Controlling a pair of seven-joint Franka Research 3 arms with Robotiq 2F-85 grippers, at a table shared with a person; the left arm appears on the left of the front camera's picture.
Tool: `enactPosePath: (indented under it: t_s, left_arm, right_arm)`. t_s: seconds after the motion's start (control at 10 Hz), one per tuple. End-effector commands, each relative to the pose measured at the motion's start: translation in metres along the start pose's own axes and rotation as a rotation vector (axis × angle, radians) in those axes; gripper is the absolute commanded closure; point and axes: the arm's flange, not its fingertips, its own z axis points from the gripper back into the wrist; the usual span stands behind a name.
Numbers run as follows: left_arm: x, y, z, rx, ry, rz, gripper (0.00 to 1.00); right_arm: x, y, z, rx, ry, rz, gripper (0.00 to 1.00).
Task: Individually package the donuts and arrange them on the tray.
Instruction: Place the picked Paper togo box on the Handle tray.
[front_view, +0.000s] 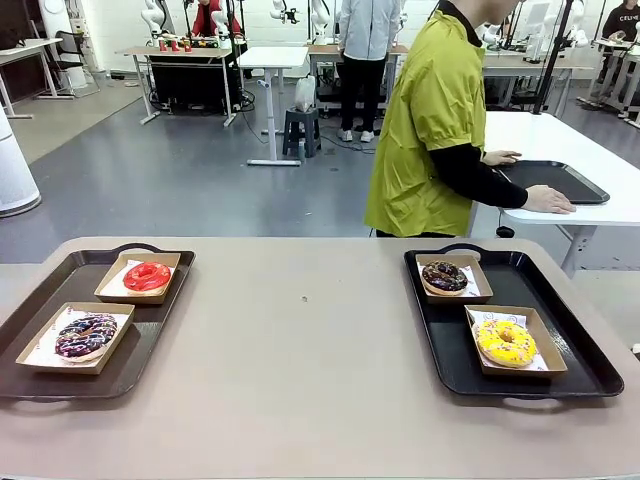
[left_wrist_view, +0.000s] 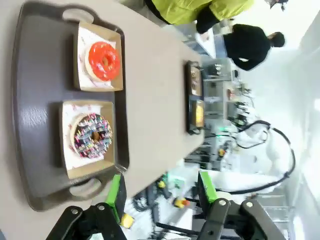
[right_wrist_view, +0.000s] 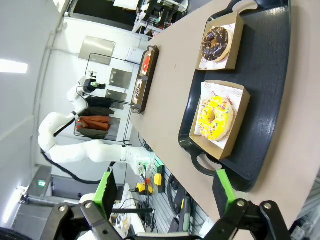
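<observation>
Item 1: red donut, in a cardboard tray at the far end of the left black tray. Item 2: purple sprinkled donut, in its own cardboard tray at the near end of the same tray. Item 3: chocolate sprinkled donut, boxed, far end of the right black tray. Item 4: yellow donut, boxed, near end of the same tray. All 4 on paper liners, well apart from one another, none touching a gripper.

Left gripper: released, green pads spread wide, nothing between them, raised off the table near the left tray's handle. Right gripper: likewise spread and empty, hovering beyond the near handle of the right tray.

Judged stage: packaging and arranging apparently complete. Advisable now: keep both grippers high and clear of the tray rims; avoid nudging any cardboard tray out of line.

Person: beyond the far edge, turned toward another table, hands resting there beside a third tray.

Hard to make out: liner print; sprinkle colours at distance; far-side trays tiny in each wrist view; whether boxes sit fully flat.
</observation>
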Motion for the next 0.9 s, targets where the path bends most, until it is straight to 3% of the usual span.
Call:
enactPosePath:
  t_s: [0.0, 0.3, 0.4, 0.8]
  left_arm:
    - [0.012, 0.033, 0.016, -0.106, 0.019, 0.087, 0.25]
    - [-0.004, 0.05, 0.03, -0.169, -0.019, 0.063, 0.25]
    - [-0.007, 0.053, 0.019, -0.131, 0.011, 0.111, 0.25]
    - [-0.007, 0.053, 0.019, -0.131, 0.011, 0.111, 0.25]
  right_arm:
    - [-0.001, 0.002, -0.001, -0.001, -0.002, -0.004, 0.0]
    - [-0.001, 0.002, -0.001, -0.001, -0.002, -0.004, 0.0]
    - [-0.001, 0.002, -0.001, -0.001, -0.002, -0.004, 0.0]
    - [-0.001, 0.002, -0.001, -0.001, -0.002, -0.004, 0.0]
